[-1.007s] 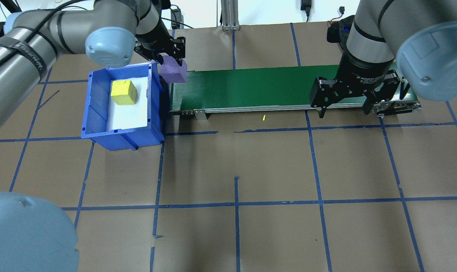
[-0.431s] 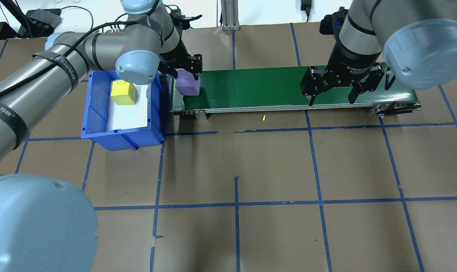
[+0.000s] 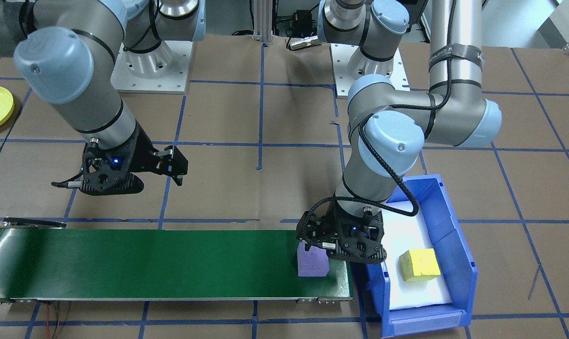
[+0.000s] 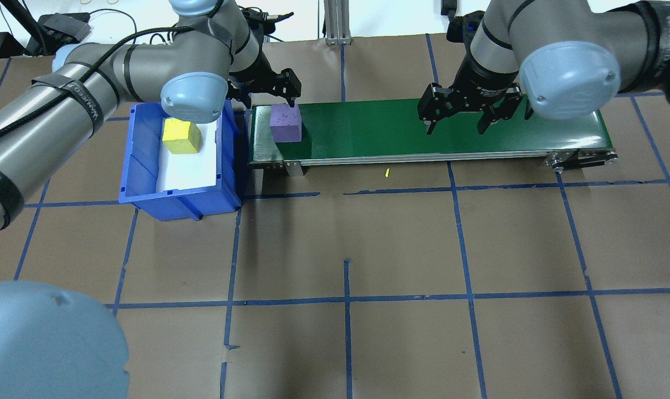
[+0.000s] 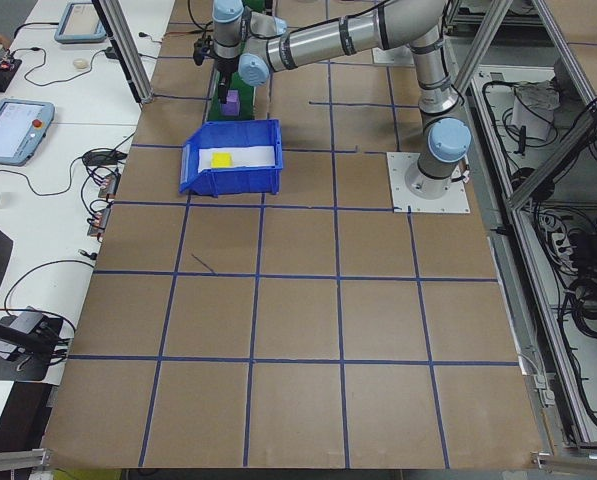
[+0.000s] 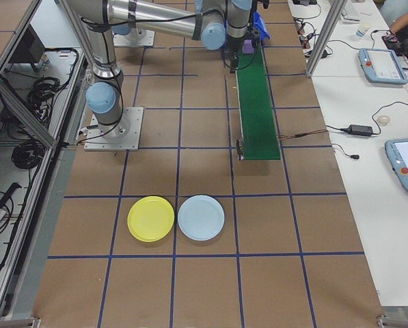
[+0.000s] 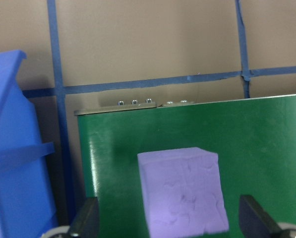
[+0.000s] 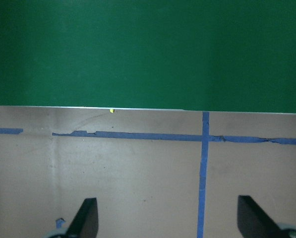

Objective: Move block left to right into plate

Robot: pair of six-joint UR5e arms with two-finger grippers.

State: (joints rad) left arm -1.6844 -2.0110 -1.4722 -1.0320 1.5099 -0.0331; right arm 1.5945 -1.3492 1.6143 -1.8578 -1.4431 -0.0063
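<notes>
Landmark: your green conveyor belt (image 4: 423,130).
Purple block (image 4: 286,123): you will find it resting on the belt, at the end nearest the blue bin (image 4: 146,183).
Left gripper (image 4: 268,91): above that block, fingers spread wide to either side of it, gripping nothing.
Right gripper (image 4: 456,119): over the table beside the belt, fingers apart, empty.
Yellow block (image 4: 180,136): inside the bin, beside the belt's end.
Yellow plate (image 6: 150,219): well beyond the belt's far end, next to a pale blue plate (image 6: 201,217).
</notes>
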